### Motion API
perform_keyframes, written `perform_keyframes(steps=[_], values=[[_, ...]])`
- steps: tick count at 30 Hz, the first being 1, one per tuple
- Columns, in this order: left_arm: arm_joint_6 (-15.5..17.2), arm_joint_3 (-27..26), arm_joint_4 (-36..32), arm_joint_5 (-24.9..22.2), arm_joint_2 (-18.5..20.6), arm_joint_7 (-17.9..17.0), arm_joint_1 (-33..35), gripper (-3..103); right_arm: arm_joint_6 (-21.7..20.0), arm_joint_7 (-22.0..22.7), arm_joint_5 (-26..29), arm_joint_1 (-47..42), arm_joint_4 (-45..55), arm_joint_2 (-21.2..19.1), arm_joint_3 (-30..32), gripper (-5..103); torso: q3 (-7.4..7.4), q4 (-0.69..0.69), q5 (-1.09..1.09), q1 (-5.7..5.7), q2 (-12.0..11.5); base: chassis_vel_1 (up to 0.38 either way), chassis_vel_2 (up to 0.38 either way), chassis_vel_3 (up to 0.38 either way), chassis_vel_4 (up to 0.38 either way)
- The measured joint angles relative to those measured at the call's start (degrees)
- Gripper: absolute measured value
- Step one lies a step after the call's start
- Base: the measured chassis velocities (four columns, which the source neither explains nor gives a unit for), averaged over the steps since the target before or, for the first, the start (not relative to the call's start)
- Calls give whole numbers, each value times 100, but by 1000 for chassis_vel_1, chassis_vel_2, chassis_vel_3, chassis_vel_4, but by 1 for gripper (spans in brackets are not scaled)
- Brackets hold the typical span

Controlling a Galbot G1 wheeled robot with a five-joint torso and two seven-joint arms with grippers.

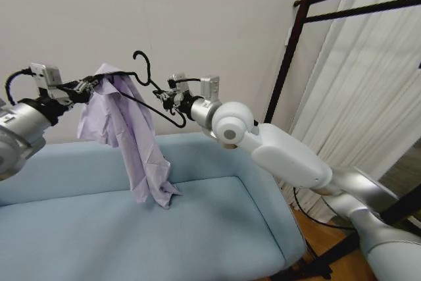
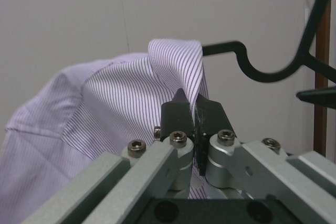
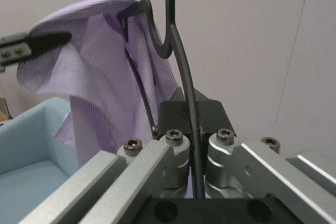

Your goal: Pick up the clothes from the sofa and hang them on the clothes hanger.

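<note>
Head view — hands (image 1: 92, 84) (image 1: 171, 100) tight on shirt (image 1: 128, 133), hanger (image 1: 146, 70)

Left gripper (image 1: 97, 83) and right gripper (image 1: 166, 100) are raised, pointing toward each other, fingers pressed together.

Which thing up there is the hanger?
Look above the pale blue sofa, between the raised arms. A lilac striped shirt drapes one end of a thin black hanger; its curled hook sets it apart from the straight-barred dark rack.
</note>
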Motion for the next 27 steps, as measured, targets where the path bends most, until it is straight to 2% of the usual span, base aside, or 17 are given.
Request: perform_keyframes(steps=[13, 27], values=[[-8, -312, -536, 61, -218, 22, 663, 1, 59, -20, 11, 139, -195, 257, 0, 1, 0, 0, 0, 0, 0, 0, 0, 0, 0], [-8, -743, -813, 40, -268, 50, 1097, 1, 99, -194, -107, 110, -372, 239, 30, 1, 0, -2, 0, 0, 0, 0, 0, 0, 0]])
